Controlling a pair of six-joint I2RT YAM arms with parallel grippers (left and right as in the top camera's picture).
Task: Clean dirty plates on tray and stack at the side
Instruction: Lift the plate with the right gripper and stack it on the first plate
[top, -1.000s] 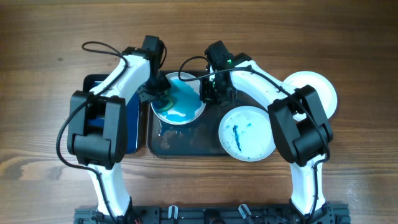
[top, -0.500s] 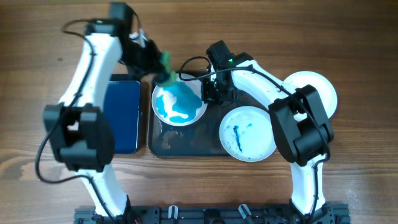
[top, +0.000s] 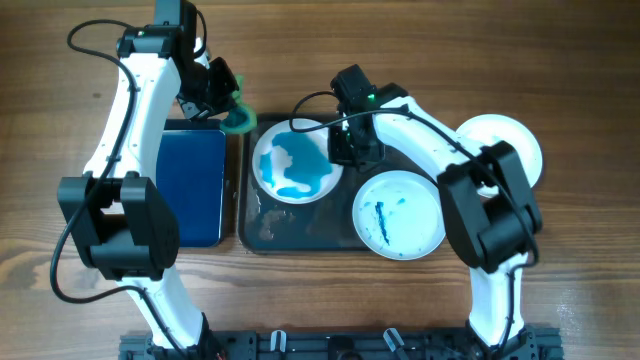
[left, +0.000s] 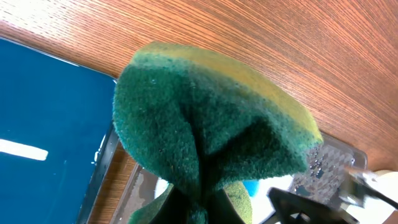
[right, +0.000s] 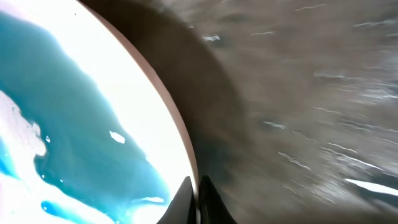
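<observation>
The big dark tray (top: 300, 228) sits in the middle of the wooden table (top: 560, 60), and its floor looks wet.

On the left half of the tray lies a wet blue plate (top: 295, 162). It is round and white, with a big blue puddle across its face. The right gripper (top: 345, 150) is at this plate's right edge, over the tray. In the right wrist view, its two fingertips (right: 186, 199) are pressed close together on the plate's white rim, so it is pinching the plate. The dark tray floor shows just past that rim.

A second plate (top: 397, 215) lies at the right end of the tray and sticks out over the rim there. It is mostly white, with a short blue streak near its middle.

A third plate (top: 505, 138) is off the tray, on the table to the tray's right. The right arm hides part of it, and the part that shows looks plain white.

The left gripper (top: 226, 102) is just past the tray's top left corner. It is squeezed tight on a sponge (left: 205, 130) – green and scratchy on one side, yellow on the other – and the sponge is folded up in its grip.

A smaller black tray (top: 190, 185) with a blue inside lies right beside the big tray's left side.
</observation>
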